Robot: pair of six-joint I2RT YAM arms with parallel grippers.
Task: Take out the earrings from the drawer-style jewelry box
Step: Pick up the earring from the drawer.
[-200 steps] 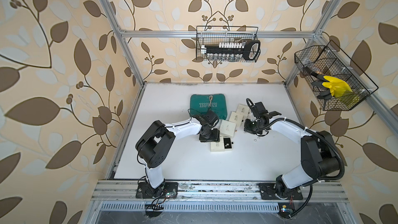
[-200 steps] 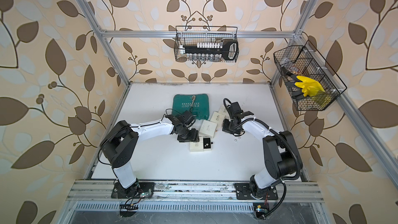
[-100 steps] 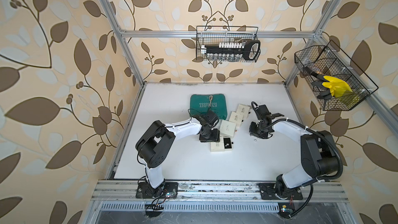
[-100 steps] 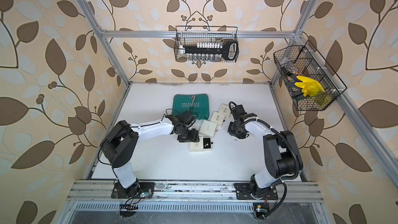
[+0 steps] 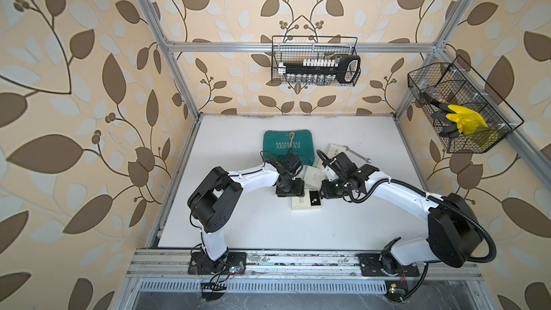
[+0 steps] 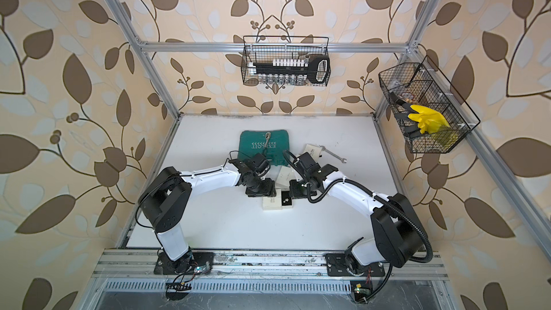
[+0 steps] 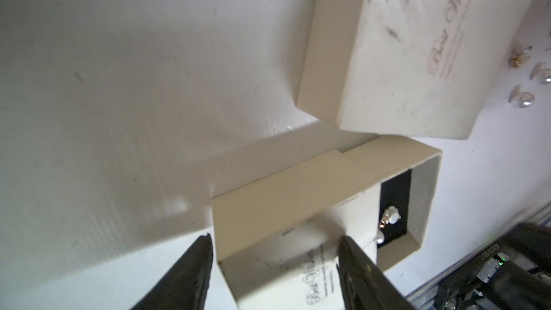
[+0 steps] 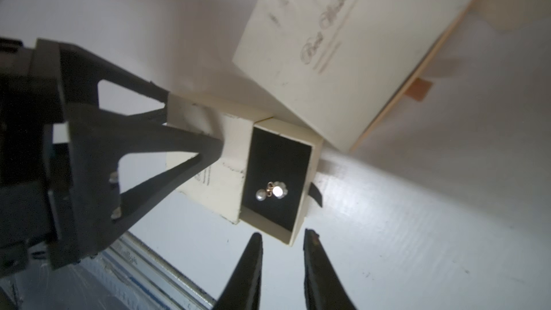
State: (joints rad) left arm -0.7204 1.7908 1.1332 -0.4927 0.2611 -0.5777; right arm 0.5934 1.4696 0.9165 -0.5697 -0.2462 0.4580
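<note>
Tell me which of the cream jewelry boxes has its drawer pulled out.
The front box, gripped by the left hand: its drawer is slid out, showing black lining and a pearl earring. The others show only cream tops.

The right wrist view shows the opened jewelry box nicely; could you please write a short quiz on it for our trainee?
1. True or false: the drawer is slid out of its sleeve, with its black lining showing.
2. In the right wrist view, where do the earrings lie? A) on the drawer's lining B) on top of the sleeve C) hanging over the drawer's rim
3. Fill in: the ___ gripper clasps the sleeve, while the right gripper is open and empty near the drawer.
Key: 1 true; 2 A; 3 left gripper.
</note>
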